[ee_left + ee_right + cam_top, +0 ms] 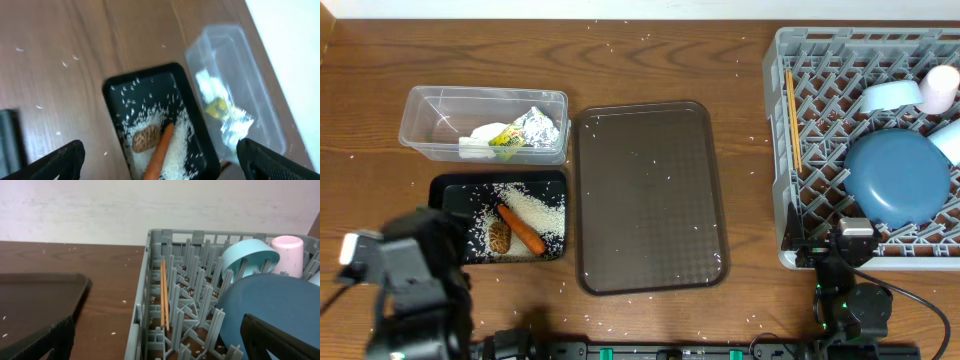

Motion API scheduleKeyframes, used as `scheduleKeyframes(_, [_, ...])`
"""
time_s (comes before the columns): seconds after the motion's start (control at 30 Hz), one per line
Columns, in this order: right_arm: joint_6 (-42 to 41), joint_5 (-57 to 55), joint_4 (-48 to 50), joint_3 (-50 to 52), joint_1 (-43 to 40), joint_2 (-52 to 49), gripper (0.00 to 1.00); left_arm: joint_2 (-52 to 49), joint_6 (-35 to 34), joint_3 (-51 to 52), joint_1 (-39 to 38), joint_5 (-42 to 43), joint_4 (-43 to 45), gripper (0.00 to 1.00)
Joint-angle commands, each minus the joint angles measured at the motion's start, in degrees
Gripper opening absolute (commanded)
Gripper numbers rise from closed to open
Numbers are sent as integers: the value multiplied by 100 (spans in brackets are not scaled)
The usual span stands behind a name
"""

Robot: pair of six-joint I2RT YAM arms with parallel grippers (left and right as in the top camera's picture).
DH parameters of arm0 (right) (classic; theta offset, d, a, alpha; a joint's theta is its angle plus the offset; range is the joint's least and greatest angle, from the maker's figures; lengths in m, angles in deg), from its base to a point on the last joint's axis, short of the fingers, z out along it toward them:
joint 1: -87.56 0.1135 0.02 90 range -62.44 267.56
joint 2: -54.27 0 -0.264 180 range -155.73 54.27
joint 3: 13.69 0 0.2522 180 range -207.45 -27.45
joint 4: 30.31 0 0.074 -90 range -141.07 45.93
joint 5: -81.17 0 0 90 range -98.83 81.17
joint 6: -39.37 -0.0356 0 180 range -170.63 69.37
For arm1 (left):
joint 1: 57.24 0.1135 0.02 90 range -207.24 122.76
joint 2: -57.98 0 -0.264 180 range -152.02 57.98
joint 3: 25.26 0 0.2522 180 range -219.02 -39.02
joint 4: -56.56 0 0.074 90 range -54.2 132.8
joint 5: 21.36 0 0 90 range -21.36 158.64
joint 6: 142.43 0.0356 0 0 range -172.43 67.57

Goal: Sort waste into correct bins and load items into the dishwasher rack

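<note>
The black tray (pixel 448 190) holds the orange carrot (pixel 521 230), a brown food lump (pixel 499 236) and white rice (pixel 538 207). Behind it, the clear container (pixel 440 110) holds crumpled foil (pixel 542 127), a green-yellow wrapper (pixel 505 140) and a white napkin (pixel 473 149). The grey rack (pixel 810 60) carries the dark blue plate (pixel 900 178), a light blue cup (pixel 888 97), a pale cup (pixel 940 88) and chopsticks (pixel 792 118). My left gripper (pixel 162 164) hangs open above the carrot (pixel 159 152). My right gripper (pixel 160 340) is open over the rack's near left edge (pixel 142 320), holding nothing.
A large brown serving tray (pixel 648 195) lies between the bins and the rack. Stray rice grains dot the wooden table (pixel 740 120). The left arm (pixel 410 290) and right arm (pixel 850 300) stand at the table's front edge.
</note>
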Motion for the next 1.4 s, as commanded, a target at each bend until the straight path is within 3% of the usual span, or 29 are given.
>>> scheduleKeyframes(0.0, [85,-13,-20,9,26,37,99,516,234,1108,-240,492,586,98])
scheduleKeyframes(0.17, [85,-13,-22,9,26,37,99,1027,1156,2400,-367,1818,2599,98])
scheduleKeyframes(0.3, [85,-13,-22,9,26,37,99,1250,1519,3117,-494,1648,3899,98])
scheduleKeyframes(0.7, [85,-13,-20,9,26,37,99,2568,1537,4164,-1086,1130,4096,98])
scheduleKeyframes(0.9, [85,-13,-22,9,26,37,99,3150,2321,4503,-1091,1134,4457,98])
scheduleKeyframes(1.17, [85,-13,-22,9,26,37,99,3742,2811,5536,-1091,1226,6498,98])
scheduleKeyframes(1.27, [85,-13,-22,9,26,37,99,3836,3058,5541,-1093,1250,6492,98])
scheduleKeyframes(1.37, [85,-13,-22,9,26,37,99,3836,3801,5543,-1091,1484,6537,98])
